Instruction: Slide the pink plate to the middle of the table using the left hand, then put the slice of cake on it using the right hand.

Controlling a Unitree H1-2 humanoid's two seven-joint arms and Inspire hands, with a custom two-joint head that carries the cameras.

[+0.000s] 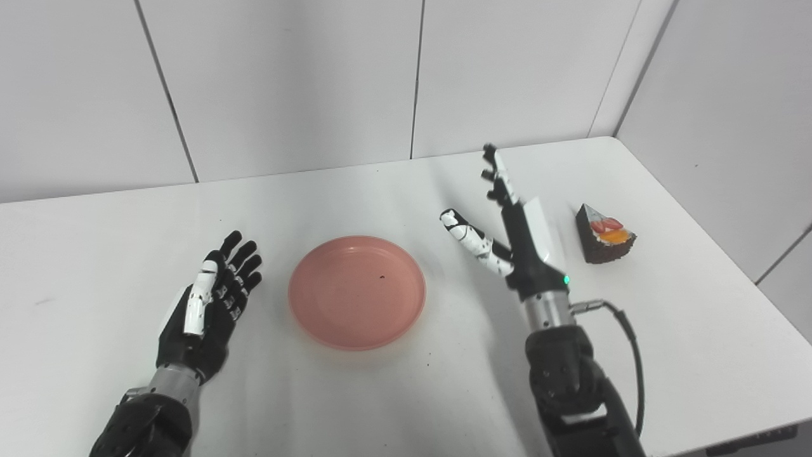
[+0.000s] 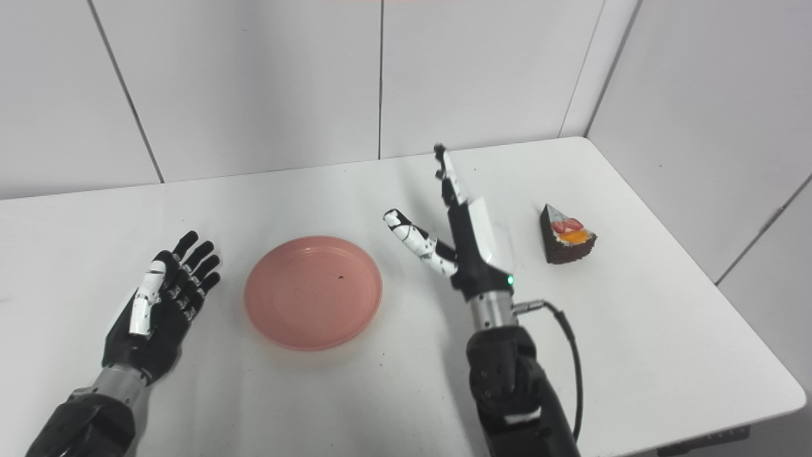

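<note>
Your left hand [image 1: 212,298] lies low over the bench [image 1: 95,254], palm up, fingers spread, holding nothing. It sits just beside the plate's left rim, apart from it, no contact.

Plate [image 1: 357,292] is pink, round, flat on the bench and empty bar a dark speck near its centre. It looks roughly mid-bench already, so I'd judge the slide step done or near enough. If you want it nudged, the left hand is the nearer one and the push goes rightward.

Your right hand [image 1: 514,235] is raised off the bench, edge-on to the cameras, fingers straight and pointing away from you, thumb splayed out toward the plate. Fully open, nothing held. It stands between plate and cake, closer to the cake.

Cake [image 1: 602,235] sits to the right of that hand, near but not touching, toward the bench's right edge. It's a dark wedge with fruit on top; tip points away toward the back wall, wide crust end faces you, so the long axis runs roughly front to back.

What the next move turns on: the cake is on the back-of-hand side, not the palm side. You'd need to shift the right hand rightward and turn it so thumb and fingers straddle the wedge's two long sides. Then carry left across to the plate.

Soft-looking slice, so a light grip seems wise.
</note>
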